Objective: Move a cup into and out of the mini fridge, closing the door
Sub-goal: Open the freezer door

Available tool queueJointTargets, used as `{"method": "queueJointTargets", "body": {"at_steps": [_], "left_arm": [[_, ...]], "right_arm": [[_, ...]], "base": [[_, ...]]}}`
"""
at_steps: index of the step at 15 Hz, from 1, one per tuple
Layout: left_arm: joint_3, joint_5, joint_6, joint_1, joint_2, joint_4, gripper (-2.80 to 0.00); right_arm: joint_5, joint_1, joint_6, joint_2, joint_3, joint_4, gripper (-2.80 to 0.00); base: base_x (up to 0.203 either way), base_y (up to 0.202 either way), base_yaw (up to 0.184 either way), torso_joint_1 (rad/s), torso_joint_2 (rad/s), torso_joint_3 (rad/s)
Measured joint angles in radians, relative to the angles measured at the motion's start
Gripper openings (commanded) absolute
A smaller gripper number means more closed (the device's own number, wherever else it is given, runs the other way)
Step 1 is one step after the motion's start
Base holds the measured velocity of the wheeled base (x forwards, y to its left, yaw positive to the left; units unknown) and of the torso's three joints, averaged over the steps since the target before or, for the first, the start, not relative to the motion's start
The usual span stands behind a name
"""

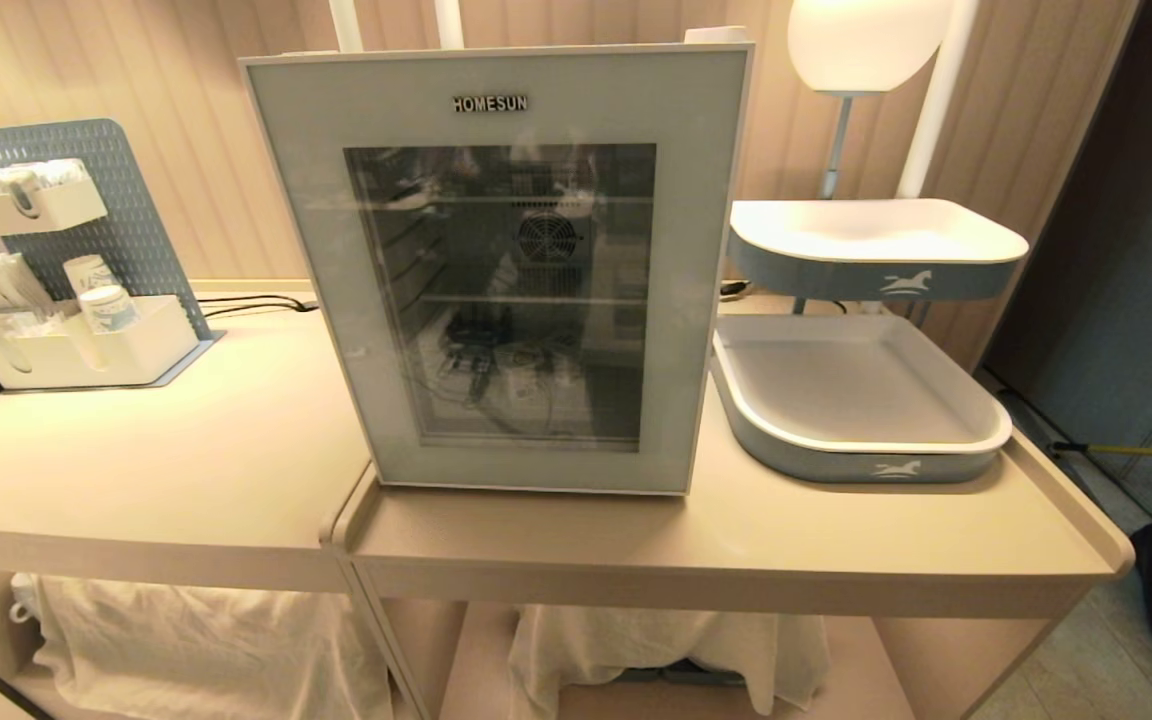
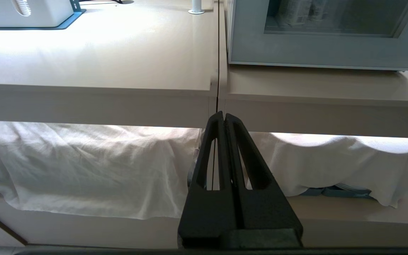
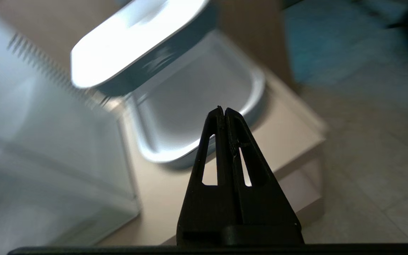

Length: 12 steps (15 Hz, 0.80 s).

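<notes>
Two worktops (image 1: 136, 450) meet below the mini fridge (image 1: 501, 270), whose door (image 1: 496, 110) is closed. Beside it sits a tray (image 3: 204, 106), in front of the right end effector (image 3: 224, 109), fingers together. The left end effector (image 2: 224, 115), fingers together, hangs lower, before the fridge.

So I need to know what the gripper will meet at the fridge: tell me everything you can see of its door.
The door is a flat, pale grey-blue frame around a large dark glass window, with HOMESUN lettering at its top. It looks shut, flush against the mini fridge, and stands upright facing the robot. No handle shows on it. Through the glass, wire shelves and a round rear fan are visible. The fridge's base rests on the beige counter; no gripper touches the door.
</notes>
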Motion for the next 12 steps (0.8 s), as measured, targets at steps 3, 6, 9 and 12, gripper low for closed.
{"method": "queueJointTargets", "body": {"at_steps": [3, 6, 9, 12], "left_arm": [[0.000, 0.000, 0.000, 0.000, 0.000, 0.000, -2.80], [0.000, 0.000, 0.000, 0.000, 0.000, 0.001, -2.80], [0.000, 0.000, 0.000, 0.000, 0.000, 0.000, -2.80], [0.000, 0.000, 0.000, 0.000, 0.000, 0.000, -2.80]], "right_arm": [[-0.033, -0.156, 0.018, -0.252, 0.222, -0.015, -2.80], [-0.026, -0.273, 0.002, -0.481, 0.440, -0.026, -2.80], [0.175, -0.336, -0.104, -0.731, 0.545, -0.034, -2.80], [0.494, -0.353, -0.291, -0.941, 0.723, -0.135, -2.80]], "base": [[0.000, 0.000, 0.000, 0.000, 0.00, 0.000], [0.000, 0.000, 0.000, 0.000, 0.00, 0.000], [0.000, 0.000, 0.000, 0.000, 0.00, 0.000], [0.000, 0.000, 0.000, 0.000, 0.00, 0.000]]}}
